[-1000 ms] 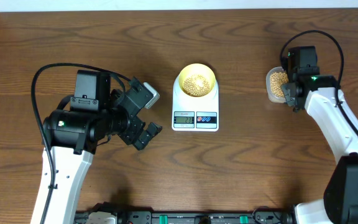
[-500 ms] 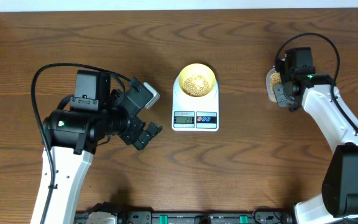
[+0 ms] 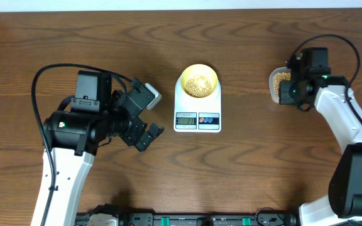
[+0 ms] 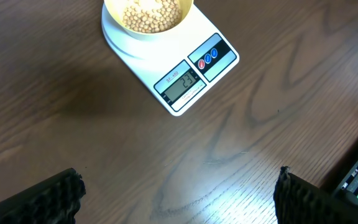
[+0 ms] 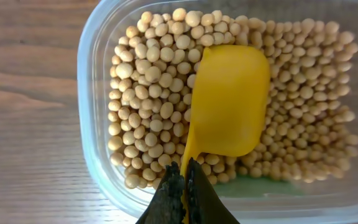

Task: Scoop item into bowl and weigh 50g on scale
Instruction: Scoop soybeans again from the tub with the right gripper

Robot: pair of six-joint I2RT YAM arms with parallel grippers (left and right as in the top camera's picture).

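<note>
The pale yellow bowl (image 3: 198, 80) holds beige beans (image 3: 198, 83) and sits on the white scale (image 3: 197, 119). Bowl (image 4: 124, 32), beans (image 4: 149, 14) and scale (image 4: 197, 68) also show in the left wrist view. My right gripper (image 5: 183, 180) is shut on the handle of a yellow scoop (image 5: 229, 102), whose empty bowl lies among the beans (image 5: 148, 93) in a clear tub (image 5: 95, 56). Overhead, the right gripper (image 3: 294, 88) sits at the tub (image 3: 275, 83). My left gripper (image 3: 148, 119) is open and empty, left of the scale.
The wood table (image 3: 244, 169) runs wide around the scale. A white wall edge borders the far side. Black rails and cables line the front edge (image 3: 187, 220).
My right gripper with the scoop shifted left over the tub and moved down. The left arm, bowl and scale have not moved.
</note>
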